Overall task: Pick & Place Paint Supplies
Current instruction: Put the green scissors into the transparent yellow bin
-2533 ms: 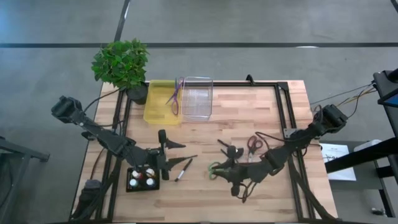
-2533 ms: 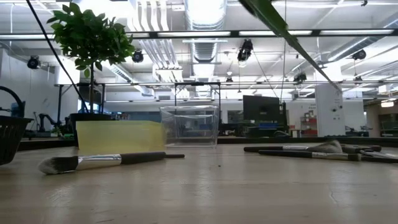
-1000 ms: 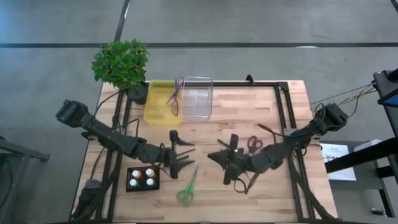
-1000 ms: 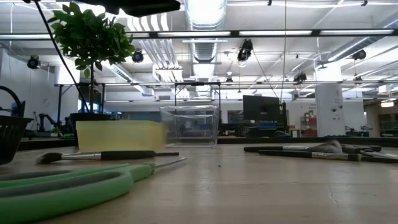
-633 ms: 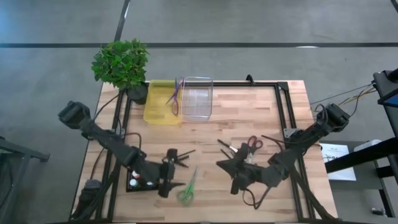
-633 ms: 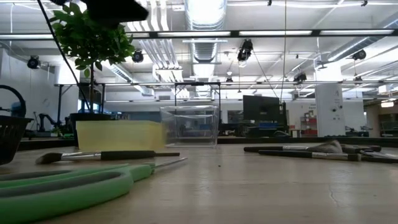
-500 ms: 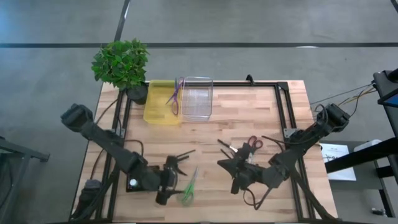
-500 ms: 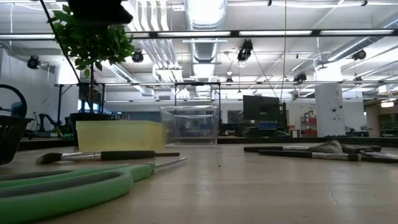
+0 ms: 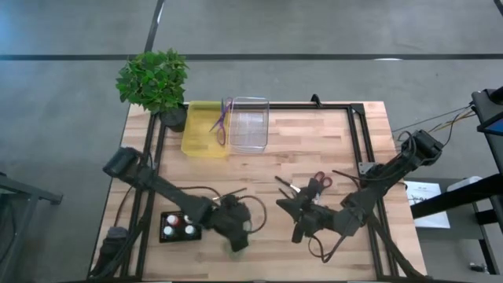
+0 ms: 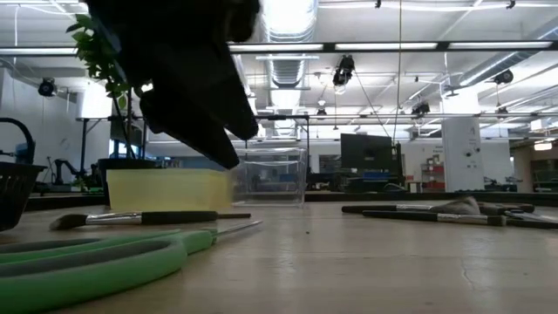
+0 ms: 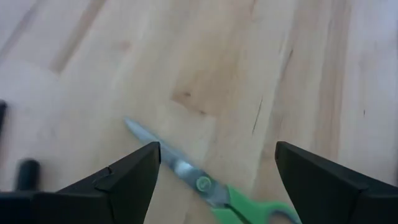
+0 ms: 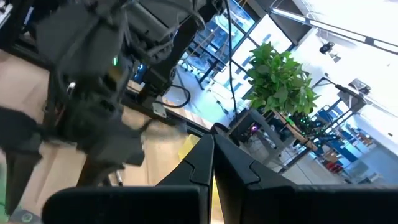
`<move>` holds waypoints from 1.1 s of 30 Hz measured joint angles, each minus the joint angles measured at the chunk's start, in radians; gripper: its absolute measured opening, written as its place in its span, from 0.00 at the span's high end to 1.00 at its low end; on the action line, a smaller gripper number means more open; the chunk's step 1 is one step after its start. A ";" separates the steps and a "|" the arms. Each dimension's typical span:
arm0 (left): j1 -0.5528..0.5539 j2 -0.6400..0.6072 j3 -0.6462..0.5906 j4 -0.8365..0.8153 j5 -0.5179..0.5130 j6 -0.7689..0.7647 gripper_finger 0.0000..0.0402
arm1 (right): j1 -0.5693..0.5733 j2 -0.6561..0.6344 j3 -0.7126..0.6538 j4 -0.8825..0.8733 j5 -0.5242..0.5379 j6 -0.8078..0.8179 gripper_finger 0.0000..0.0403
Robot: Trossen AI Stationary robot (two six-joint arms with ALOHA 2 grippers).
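Note:
Paint bottles (image 9: pixel 178 227) stand upright in a small black tray near the table's left near corner. One dark-handled brush (image 9: pixel 230 193) lies flat on the table, also the brush (image 10: pixel 139 218) in the low view. More brushes (image 9: pixel 286 185) lie mid-table. My left gripper (image 11: pixel 217 155) is open and hovers over the green scissors (image 11: pixel 205 185), one finger on either side of them, touching nothing. In the high view my left gripper (image 9: pixel 238 232) hides most of those scissors. My right gripper (image 9: pixel 292 217) is shut and empty, above the table to the right of the left one.
Red-handled scissors (image 9: pixel 318 182) lie by the right arm. A yellow bin (image 9: pixel 203 130) and a clear bin (image 9: pixel 250 124) stand at the far edge, with purple scissors (image 9: pixel 221 119) in the yellow one. A potted plant (image 9: pixel 153 80) stands at the far left corner. Bare wood shows at the far right.
My left gripper has moved toward the near edge past the paint tray, then right, and now hangs low over the green scissors. My right gripper has risen a little. The green scissors have moved left and toward the near edge.

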 joint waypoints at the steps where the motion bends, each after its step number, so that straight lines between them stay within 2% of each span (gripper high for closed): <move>1: 0.013 0.012 0.025 -0.033 0.032 -0.016 0.19 | 0.002 -0.007 0.000 0.000 0.000 0.002 0.98; 5: 0.056 0.041 0.104 -0.170 0.167 -0.079 0.19 | 0.023 -0.044 0.001 -0.051 0.014 0.042 0.98; 11: 0.087 0.063 0.153 -0.332 0.265 -0.207 0.19 | 0.052 -0.111 0.001 -0.184 0.018 0.156 0.98; 16: 0.099 0.063 0.143 -0.330 0.314 -0.305 0.23 | 0.067 -0.146 0.001 -0.224 0.018 0.199 0.98; 27: 0.130 0.063 0.143 -0.209 0.393 -0.332 0.53 | 0.070 -0.180 0.000 -0.313 0.016 0.173 0.98; 33: 0.130 0.077 0.139 -0.200 0.388 -0.356 0.57 | 0.078 -0.231 -0.001 -0.455 0.015 0.247 0.98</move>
